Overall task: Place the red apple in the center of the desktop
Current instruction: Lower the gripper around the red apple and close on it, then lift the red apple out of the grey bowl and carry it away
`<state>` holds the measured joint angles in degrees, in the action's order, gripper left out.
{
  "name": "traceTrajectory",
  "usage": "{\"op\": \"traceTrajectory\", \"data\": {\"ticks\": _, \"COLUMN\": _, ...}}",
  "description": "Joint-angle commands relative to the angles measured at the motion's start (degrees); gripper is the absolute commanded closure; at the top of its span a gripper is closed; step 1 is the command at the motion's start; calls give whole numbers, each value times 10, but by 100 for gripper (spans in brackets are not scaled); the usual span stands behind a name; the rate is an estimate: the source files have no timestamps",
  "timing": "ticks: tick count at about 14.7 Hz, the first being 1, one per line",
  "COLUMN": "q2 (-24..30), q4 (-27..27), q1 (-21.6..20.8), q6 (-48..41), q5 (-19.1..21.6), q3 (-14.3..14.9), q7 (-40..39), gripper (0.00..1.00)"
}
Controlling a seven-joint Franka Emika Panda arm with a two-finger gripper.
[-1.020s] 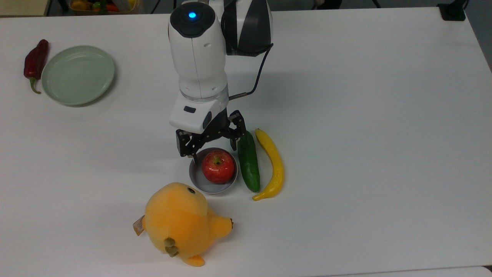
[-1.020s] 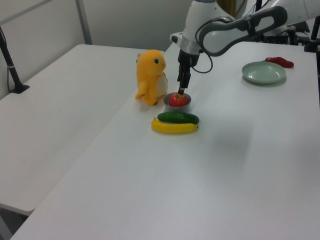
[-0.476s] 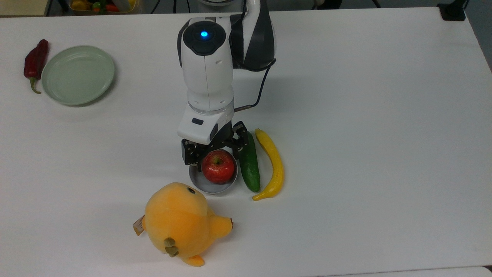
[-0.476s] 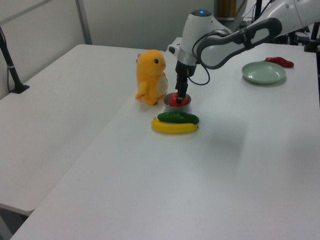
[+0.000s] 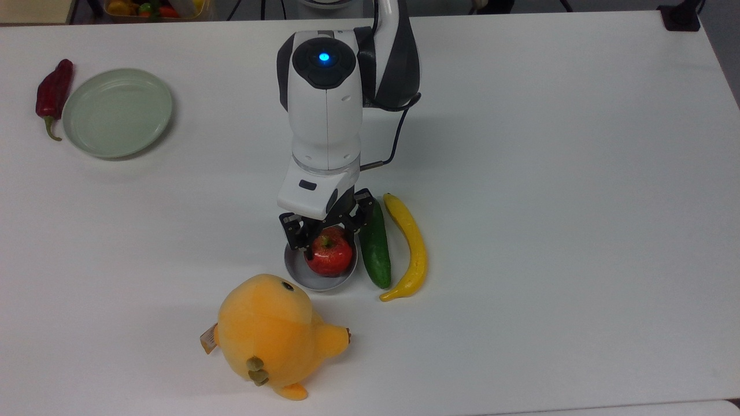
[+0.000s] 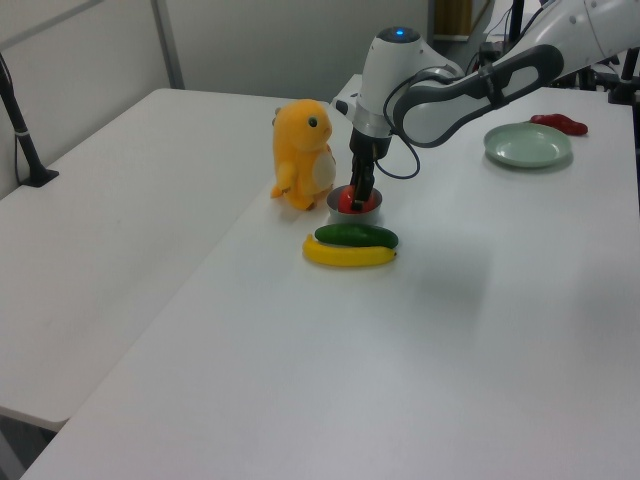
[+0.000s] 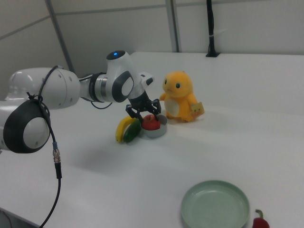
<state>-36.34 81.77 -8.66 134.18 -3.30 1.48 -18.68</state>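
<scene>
The red apple sits in a small grey bowl on the white desktop, a little toward the near edge in the top view. My gripper is lowered over the apple and stands open, one black finger on each side of the fruit's upper half. In the left view the gripper hides the middle of the apple. The right view has the apple in the bowl under the gripper.
A green cucumber and a yellow banana lie just right of the bowl in the top view. An orange plush toy stands just below it. A pale green plate and a dark red chili sit at the far left.
The arm has come down, so the open fingers that hung behind the bowl now straddle the apple. The apple and bowl have not moved.
</scene>
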Motion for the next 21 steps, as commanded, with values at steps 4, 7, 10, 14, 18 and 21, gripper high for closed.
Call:
{"op": "traceTrajectory", "data": {"ticks": 4, "q2": 16, "q4": 23, "q1": -5, "q6": 9, "q5": -39, "q3": 2, "q7": 14, "gripper": 88}}
{"op": "traceTrajectory", "data": {"ticks": 7, "q2": 40, "q4": 25, "q1": -3, "q6": 1, "q5": -37, "q3": 1, "q7": 15, "gripper": 88}}
{"op": "traceTrajectory", "data": {"ticks": 10, "q2": 93, "q4": 58, "q1": -3, "q6": -1, "q5": -33, "q3": 1, "q7": 15, "gripper": 88}}
{"op": "traceTrajectory", "data": {"ticks": 14, "q2": 167, "q4": 74, "q1": 1, "q6": -61, "q5": -29, "q3": 1, "q7": 15, "gripper": 88}}
{"op": "traceTrajectory", "data": {"ticks": 18, "q2": 239, "q4": 75, "q1": 12, "q6": -188, "q5": -20, "q3": 1, "q7": 15, "gripper": 88}}
{"op": "traceTrajectory", "data": {"ticks": 21, "q2": 298, "q4": 110, "q1": 12, "q6": -254, "q5": -14, "q3": 5, "q7": 12, "gripper": 87}}
